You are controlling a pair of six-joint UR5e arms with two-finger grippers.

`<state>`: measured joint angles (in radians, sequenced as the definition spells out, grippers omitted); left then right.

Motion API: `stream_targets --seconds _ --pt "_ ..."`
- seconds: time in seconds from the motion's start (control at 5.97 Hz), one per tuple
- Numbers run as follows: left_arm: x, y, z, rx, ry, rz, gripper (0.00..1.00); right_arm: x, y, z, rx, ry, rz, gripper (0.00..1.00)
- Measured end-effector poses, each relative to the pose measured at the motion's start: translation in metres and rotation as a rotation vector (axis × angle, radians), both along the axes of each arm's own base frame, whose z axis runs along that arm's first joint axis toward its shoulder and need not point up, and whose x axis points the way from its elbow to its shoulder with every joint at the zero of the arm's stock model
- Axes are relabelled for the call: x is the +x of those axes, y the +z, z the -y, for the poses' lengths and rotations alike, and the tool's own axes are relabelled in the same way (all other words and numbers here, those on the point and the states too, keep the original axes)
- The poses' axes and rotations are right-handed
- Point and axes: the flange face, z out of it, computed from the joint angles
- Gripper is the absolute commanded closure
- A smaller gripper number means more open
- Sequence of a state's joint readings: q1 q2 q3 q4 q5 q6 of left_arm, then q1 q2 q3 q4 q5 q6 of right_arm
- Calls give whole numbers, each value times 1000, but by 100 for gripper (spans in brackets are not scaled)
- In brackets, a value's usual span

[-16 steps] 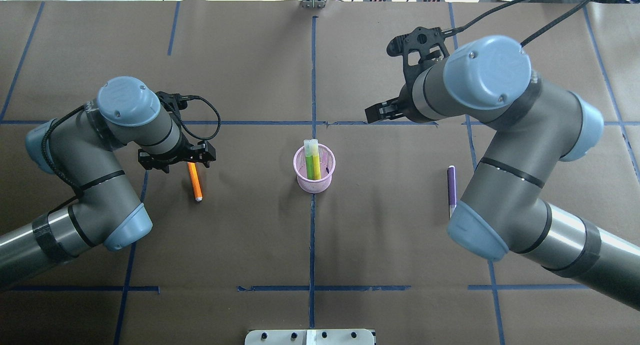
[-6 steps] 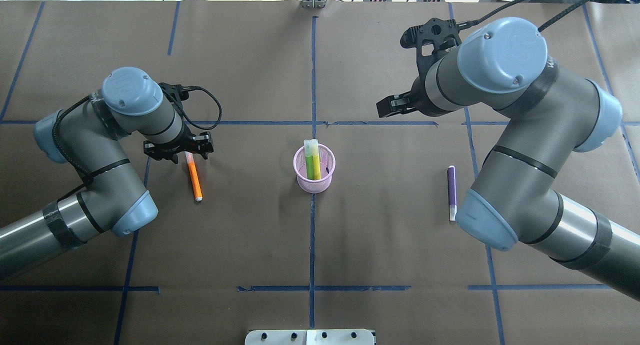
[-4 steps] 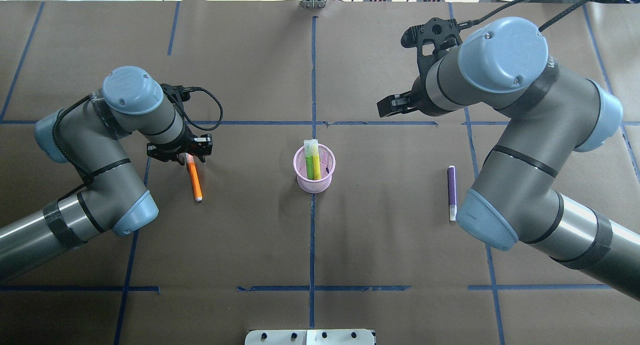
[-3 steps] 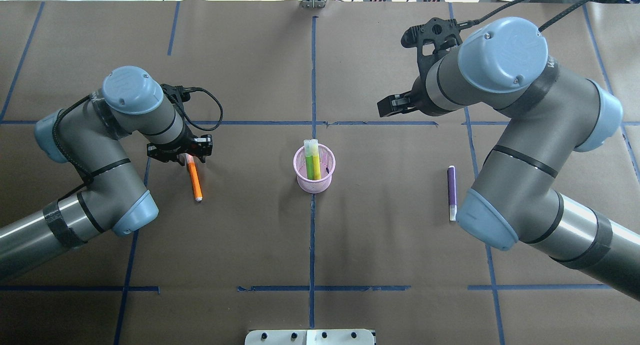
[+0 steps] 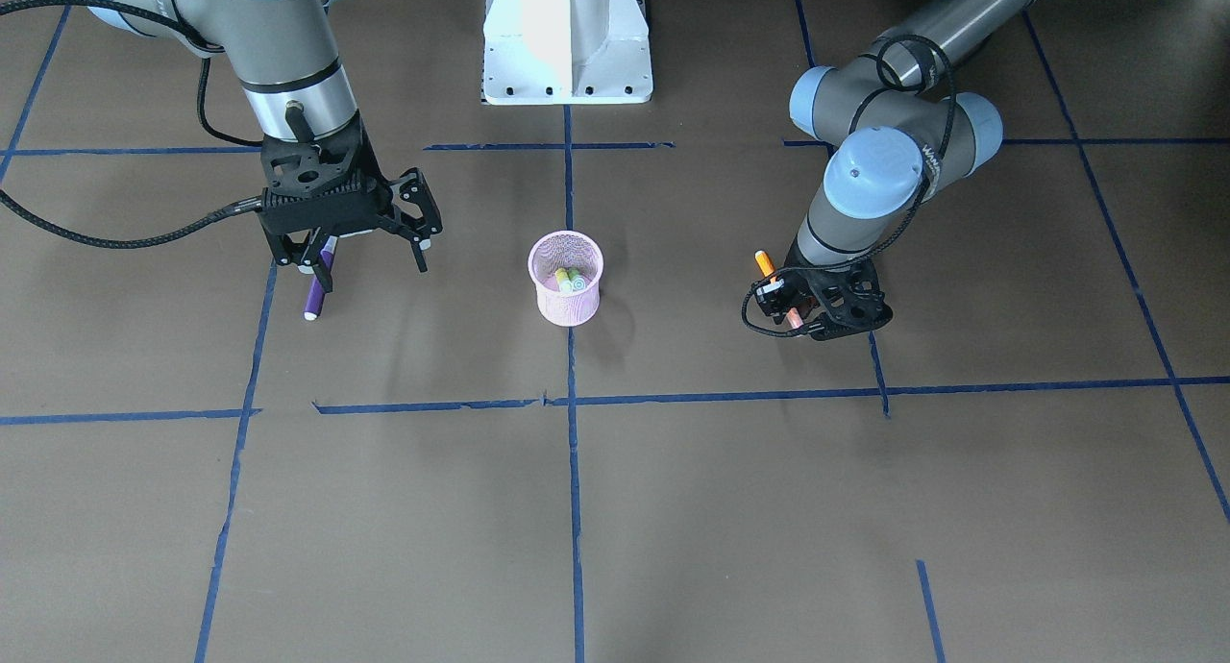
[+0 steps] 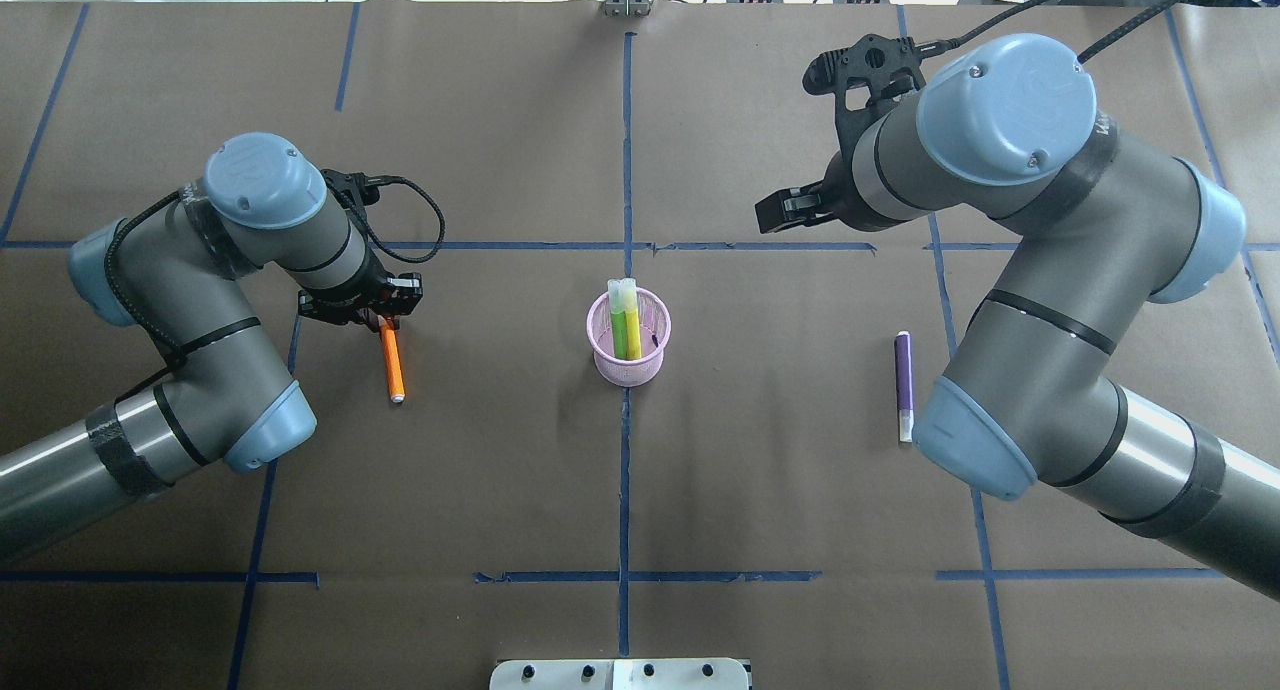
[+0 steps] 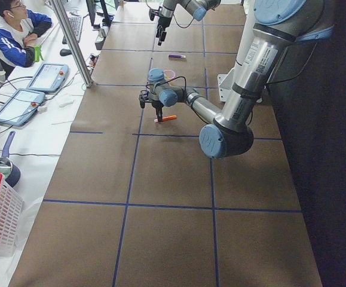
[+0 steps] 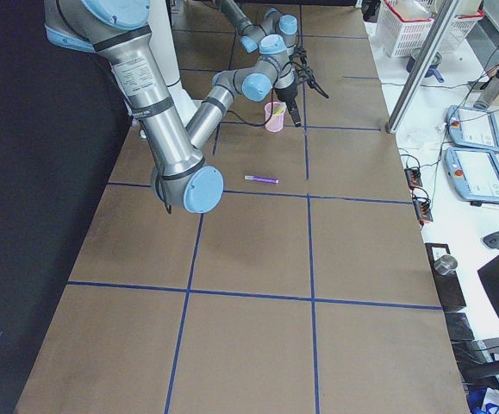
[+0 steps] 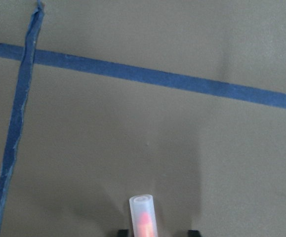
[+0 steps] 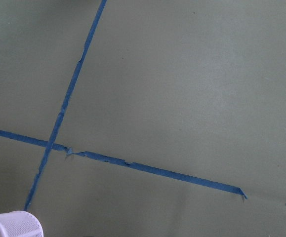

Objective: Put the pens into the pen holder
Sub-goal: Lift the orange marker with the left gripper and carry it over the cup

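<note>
Pen point(image 6: 392, 362), orange, flat on table point(image 6: 500, 490), capped end between the spread fingers of left end effector point(image 6: 384, 318), gap showing one side, not clamped; right end effector point(image 5: 373, 271) splayed, empty. Pen likely light, stiff, slick, prone to roll: pinch squarely just behind cap point(image 9: 142, 211).

No legible txt, nos. or signs in any view.

— How does the left arm point(image 6: 200, 350) stand?
— Elbow folded, wrist turned straight down. The left gripper point(image 6: 384, 317) is held low, its fingers narrowly parted.
— And the right arm point(image 6: 1040, 300)?
— Carried higher, forearm reaching forward. The right gripper point(image 5: 373, 271) points down, its two fingers spread wide apart.
</note>
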<state>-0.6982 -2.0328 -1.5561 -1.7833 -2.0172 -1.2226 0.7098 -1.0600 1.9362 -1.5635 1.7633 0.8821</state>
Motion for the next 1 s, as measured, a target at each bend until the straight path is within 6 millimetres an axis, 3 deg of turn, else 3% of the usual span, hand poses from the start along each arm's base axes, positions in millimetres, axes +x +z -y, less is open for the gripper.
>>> stream_targets --seconds 0.33,0.5,1.0 --pt "-4 -11 -2 14 -3 -16 100 1 -1 1 1 2 2 0" --pt "-16 -33 -2 47 -17 -49 100 3 -1 2 -6 0 3 0" --pt "-63 -134 -1 337 -82 -141 100 23 26 14 -132 -3 -66 0"
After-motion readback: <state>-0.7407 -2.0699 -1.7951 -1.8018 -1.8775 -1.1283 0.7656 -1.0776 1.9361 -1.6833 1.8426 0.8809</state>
